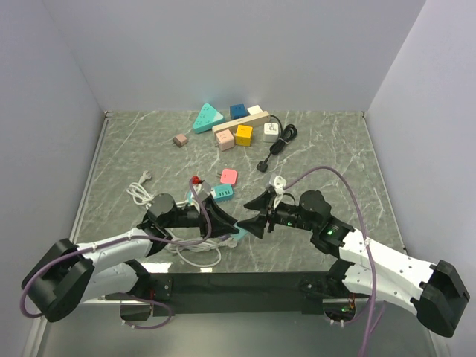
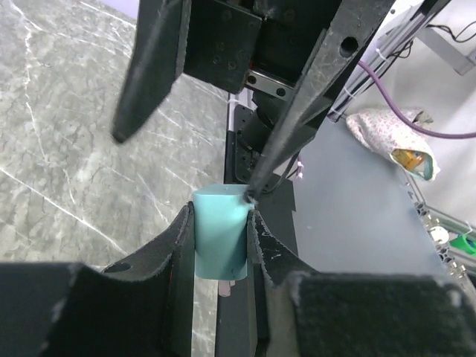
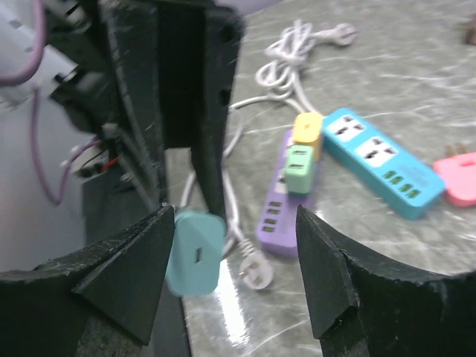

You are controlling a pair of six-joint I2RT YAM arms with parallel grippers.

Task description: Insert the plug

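Plug: pale turquoise block [image 2: 221,234] with rounded corners and smooth faces, pinched on two opposite sides between the fingers of the left hand [image 2: 221,217]. It is held off the counter [image 3: 416,74] near its front edge, and a small dark slot shows on the face seen in the right wrist view. Power strip: purple bar [image 3: 277,216] lying flat on the counter near the plug but apart from it. A yellow adapter [image 3: 307,126] and a green adapter [image 3: 300,167] are seated one after the other at its far end, and small ports show along its bare near half.
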